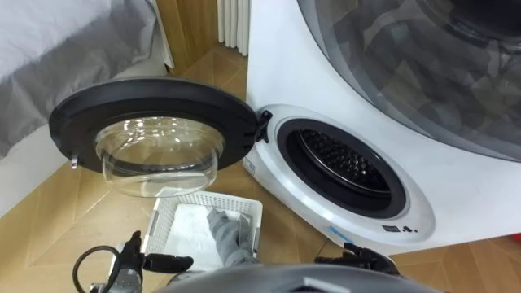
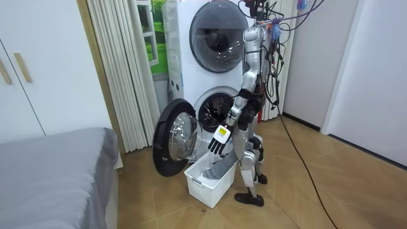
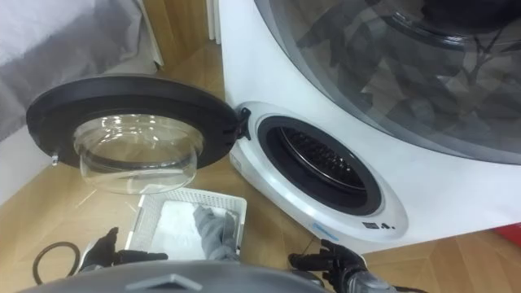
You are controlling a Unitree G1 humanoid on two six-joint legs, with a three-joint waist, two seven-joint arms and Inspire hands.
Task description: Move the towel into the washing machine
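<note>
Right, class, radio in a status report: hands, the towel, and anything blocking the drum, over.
Left hand open, right hand open, both empty. Grey towel in white basket. Washer door swung open, drum mouth unblocked.

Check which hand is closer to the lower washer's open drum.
Right. The right hand hangs just below the drum opening, close to its lower rim. The left hand is well off to the left, beside the basket on the floor.

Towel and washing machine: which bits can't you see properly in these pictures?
Towel: near end hidden under the robot's chest, eye views.
Right hand: cut off by the bottom edge, eye views.
Washing machine drum: dark inside, room view too far to tell contents.
</note>
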